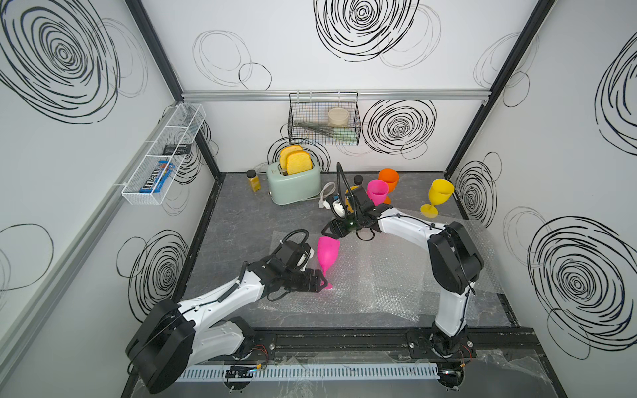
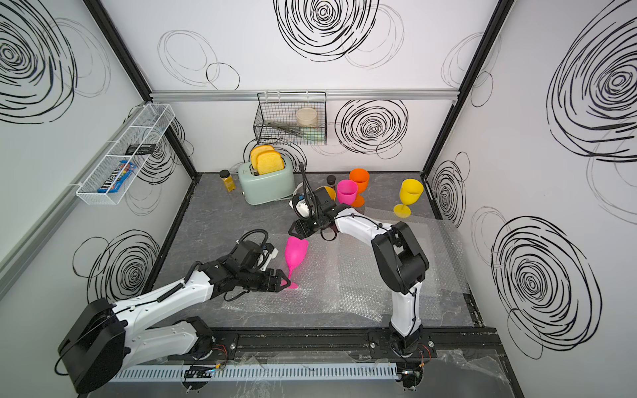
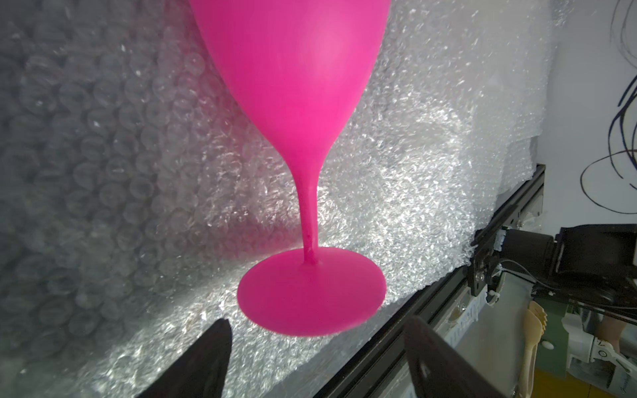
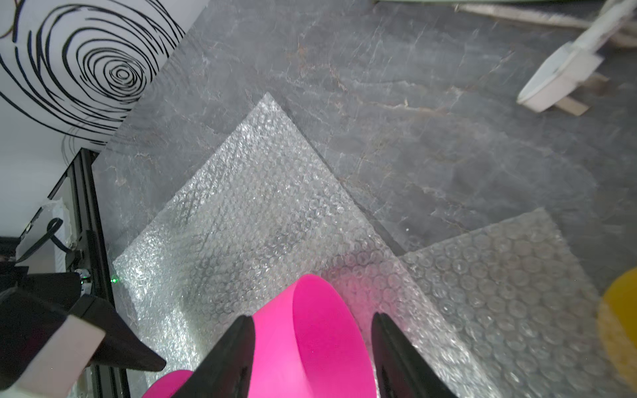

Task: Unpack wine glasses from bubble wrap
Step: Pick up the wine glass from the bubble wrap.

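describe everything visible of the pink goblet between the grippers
The hot pink goblet is opaque, matte plastic: a tapering bowl, thin stem and round foot. It is unwrapped and leans, rim up, foot low over the bubble wrap. The right gripper clasps its bowl near the rim; the open left gripper sits at its foot, not touching.

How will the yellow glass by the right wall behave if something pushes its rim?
The yellow glass would probably tip: its wide bowl sits high on a thin stem over a small foot. Fallen, it may roll in a curve. It looks like plastic, so likely light, not fragile.
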Controlling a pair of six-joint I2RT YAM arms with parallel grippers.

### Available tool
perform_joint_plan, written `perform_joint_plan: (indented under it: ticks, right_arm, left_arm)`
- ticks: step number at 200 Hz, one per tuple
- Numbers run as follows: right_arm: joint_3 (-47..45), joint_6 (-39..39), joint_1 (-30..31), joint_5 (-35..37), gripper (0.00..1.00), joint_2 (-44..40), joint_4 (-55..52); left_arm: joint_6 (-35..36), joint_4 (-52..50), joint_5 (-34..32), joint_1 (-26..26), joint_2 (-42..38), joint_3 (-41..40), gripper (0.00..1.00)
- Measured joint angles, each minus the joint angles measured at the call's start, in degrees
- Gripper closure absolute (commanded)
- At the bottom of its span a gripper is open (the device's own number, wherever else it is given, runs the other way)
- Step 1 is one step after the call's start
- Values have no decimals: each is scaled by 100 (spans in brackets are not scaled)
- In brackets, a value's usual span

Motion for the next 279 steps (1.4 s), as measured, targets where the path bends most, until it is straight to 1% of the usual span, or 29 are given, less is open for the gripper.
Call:
perform_joint_plan:
  ticks: [53,87,102,120,154,168,180,217,221,233,239,251,261,279]
  right_arm:
    - [7,-372,-26,-614,43,164,-688]
    - [-7,-481,-28,-1045,48,162,-868]
    - [-61,-496,-35,-1244,53,122,-863]
    - [-157,-560,-59,-1528,58,42,-866]
    - [-192,-730,-66,-2074,59,17,-984]
    - [-192,-826,-63,-2232,60,17,-1054]
    - [-199,-901,-66,-2339,65,17,-1121]
    - [-275,-1003,-63,-2538,66,17,-1248]
    - [-286,-1019,-66,-2551,69,17,-1259]
    - [-308,-1080,-66,-2588,73,17,-1305]
    - [-310,-1104,-66,-2605,73,17,-1320]
    - [-317,-1130,-66,-2640,81,17,-1335]
    - [-328,-1158,-66,-2662,82,17,-1340]
    - [-337,-1193,-90,-2741,91,17,-1364]
  left_arm:
    - [-216,284,-120,-9,44,-20,19]
    - [-387,457,-219,31,31,-68,19]
    - [-417,485,-254,114,-11,-101,19]
    - [-413,470,-282,280,-92,-153,19]
    - [-310,452,-271,529,-142,-164,19]
    - [-229,448,-247,560,-142,-164,19]
    - [-160,435,-229,566,-140,-162,19]
    - [-15,334,-210,573,-140,-162,19]
    - [7,326,-208,577,-140,-162,19]
    - [52,317,-205,592,-140,-162,19]
    - [72,315,-210,608,-140,-160,19]
    - [131,282,-199,651,-140,-142,19]
    - [186,225,-181,697,-144,-116,19]
    - [282,129,-179,785,-170,-63,19]
